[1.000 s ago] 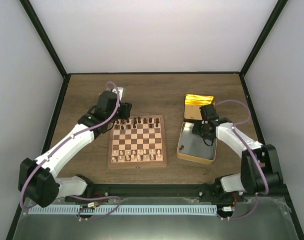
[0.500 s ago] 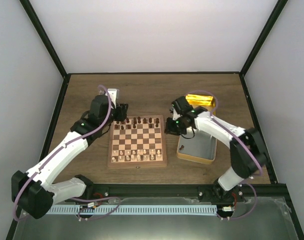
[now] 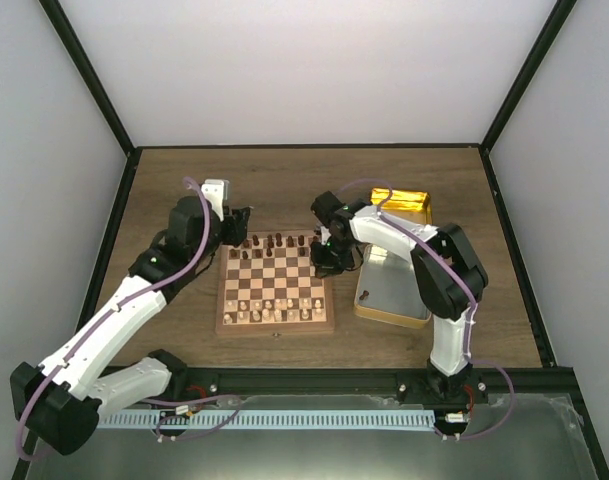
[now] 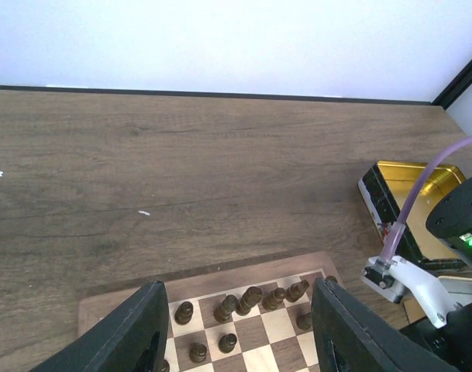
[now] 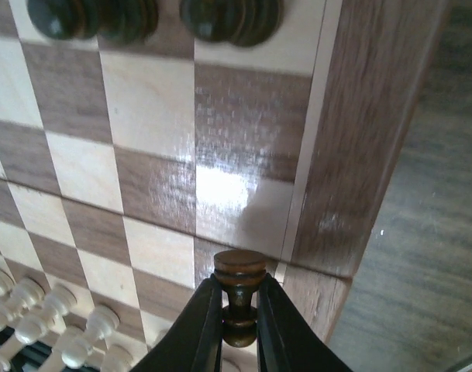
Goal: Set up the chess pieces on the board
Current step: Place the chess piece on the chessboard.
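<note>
Above the right border of the square checked wooden board [image 5: 360,155], my right hand [image 5: 239,298] pinches a tiny dark brown wooden chessman [image 5: 239,267], base past the fingertips [image 5: 206,318]; the dark ranks [image 5: 228,15] lie farther ahead. Left hand [image 4: 239,333] hovers part-open, empty.

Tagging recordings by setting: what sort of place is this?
Likely a lab robot cell: plain white panels in a black frame enclose the wooden table, left arm and right arm bolted at its near edge.

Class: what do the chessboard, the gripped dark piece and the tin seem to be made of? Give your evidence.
Chessboard: wood, glossy varnish; visible grain, reflected glare. Dark piece: probably stained, turned wood; smooth sheen. Tin: metal, apparently; reflective gold and grey surfaces.
</note>
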Robot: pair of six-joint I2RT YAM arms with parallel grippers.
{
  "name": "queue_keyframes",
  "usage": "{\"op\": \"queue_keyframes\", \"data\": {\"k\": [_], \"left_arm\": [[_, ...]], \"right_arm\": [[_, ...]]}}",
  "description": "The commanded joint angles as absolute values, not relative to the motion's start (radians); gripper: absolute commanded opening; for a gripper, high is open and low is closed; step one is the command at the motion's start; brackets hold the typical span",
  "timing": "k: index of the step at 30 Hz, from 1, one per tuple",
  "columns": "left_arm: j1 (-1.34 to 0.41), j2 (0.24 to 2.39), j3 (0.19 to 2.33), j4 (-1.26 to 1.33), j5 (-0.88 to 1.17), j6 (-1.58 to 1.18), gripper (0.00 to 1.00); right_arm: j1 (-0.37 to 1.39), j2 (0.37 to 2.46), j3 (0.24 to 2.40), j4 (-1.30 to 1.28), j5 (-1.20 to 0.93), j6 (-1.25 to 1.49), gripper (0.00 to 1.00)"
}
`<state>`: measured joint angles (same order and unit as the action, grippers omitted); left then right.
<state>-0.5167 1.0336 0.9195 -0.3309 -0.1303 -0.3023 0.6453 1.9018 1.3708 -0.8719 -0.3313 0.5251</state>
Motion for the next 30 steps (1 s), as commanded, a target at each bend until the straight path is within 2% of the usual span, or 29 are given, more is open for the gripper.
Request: {"op": "queue_keyframes", "data": {"k": [1, 12, 30], "left_arm": [[-0.512, 1.016, 0.904, -0.319, -0.142, -0.290, 0.53], [-0.512, 0.993, 0.880, -0.308, -0.154, -0.297, 0.54], [-0.512, 0.996, 0.868, -0.293, -0.155, -0.304, 0.55]], "right_arm": [[0.679, 1.924, 1.445, -1.013, -0.340, 0.494, 0.06], [0.706, 1.945, 1.471, -1.146, -0.310, 0.459, 0.07], [0.707, 2.000, 1.530, -1.137, -0.261, 0.465, 0.14]]}}
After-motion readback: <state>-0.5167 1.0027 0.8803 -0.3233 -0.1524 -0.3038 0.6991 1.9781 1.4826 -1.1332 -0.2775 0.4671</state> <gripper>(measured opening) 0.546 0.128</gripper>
